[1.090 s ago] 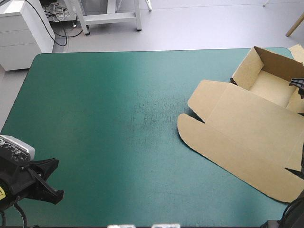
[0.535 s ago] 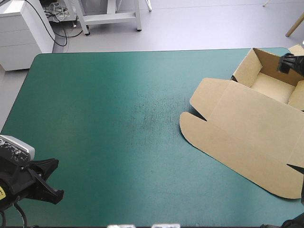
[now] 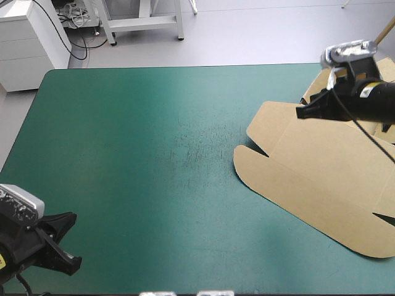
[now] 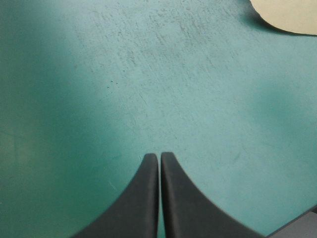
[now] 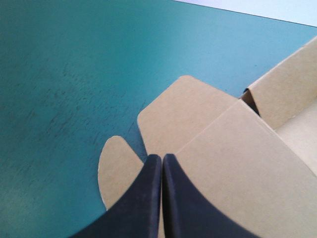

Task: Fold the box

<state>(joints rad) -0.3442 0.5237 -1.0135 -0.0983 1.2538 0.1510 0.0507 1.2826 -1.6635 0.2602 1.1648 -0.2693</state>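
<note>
The brown box point(image 3: 321, 179) lies at the table's right side, its lid flat on the teal-green cover and pointing toward the middle. Its tray with raised walls point(image 3: 318, 86) stands at the far right corner, mostly hidden behind my right arm. My right gripper point(image 3: 300, 113) is shut and empty, hovering over the lid near the tray. In the right wrist view the right gripper point(image 5: 162, 158) points across the box lid point(image 5: 233, 148) toward its rounded flaps. My left gripper point(image 3: 68, 243) rests at the near left corner; the left gripper point(image 4: 159, 156) is shut on nothing, with a box flap point(image 4: 287, 15) far ahead.
Bare teal-green cover point(image 3: 142, 154) fills the left and middle of the table. The box's lid reaches close to the table's near right edge. A white cabinet point(image 3: 28, 37) stands beyond the far left corner, off the table.
My right arm swung in from the right edge and across the tray, its gripper now over the lid by the tray. The left arm dropped slightly.
</note>
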